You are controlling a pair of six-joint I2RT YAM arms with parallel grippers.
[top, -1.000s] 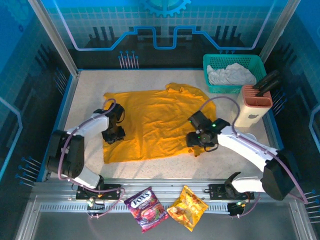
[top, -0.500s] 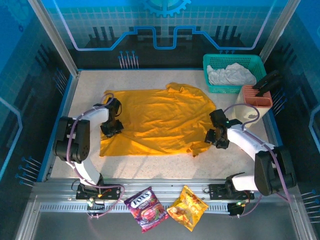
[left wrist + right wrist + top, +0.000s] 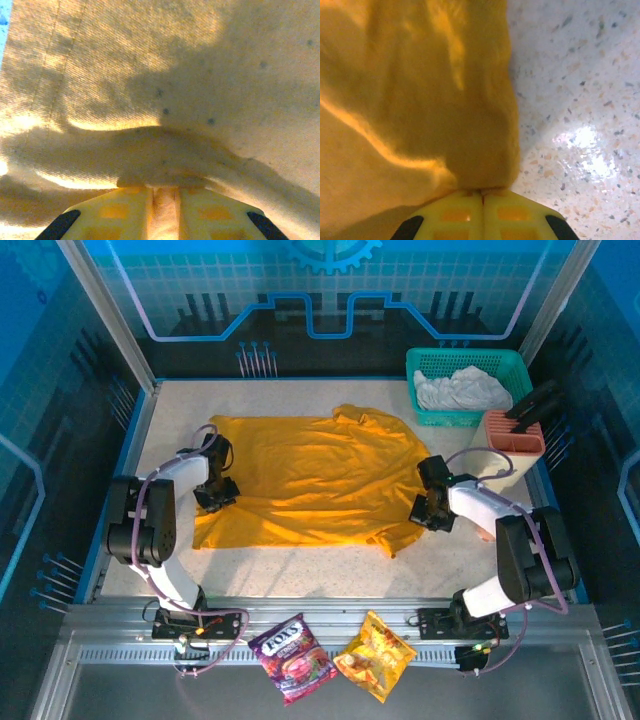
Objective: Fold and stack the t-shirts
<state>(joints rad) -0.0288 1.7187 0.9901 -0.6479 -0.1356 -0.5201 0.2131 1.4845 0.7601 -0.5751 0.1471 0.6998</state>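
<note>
Left gripper (image 3: 215, 492) pinches a fold at the nine o'clock edge of the golden-orange t-shirt (image 3: 310, 475). Right gripper (image 3: 432, 512) clamps its three o'clock hem thinly, so a lift could let the cloth slip and skew the fold. The whitish-grey t-shirt (image 3: 460, 388) lies in the basket (image 3: 440, 358) at one o'clock.

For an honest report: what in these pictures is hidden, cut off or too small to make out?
- Top view: the whitish-grey shirt lies crumpled in the basket; neck and sleeves cannot be told.
- Top view: the left gripper and right gripper hide their own fingertips under dark bodies.
- Left wrist view: the frame edges cut off the orange t-shirt.
- Top view: the holder hides what the dark handles belong to.
</note>
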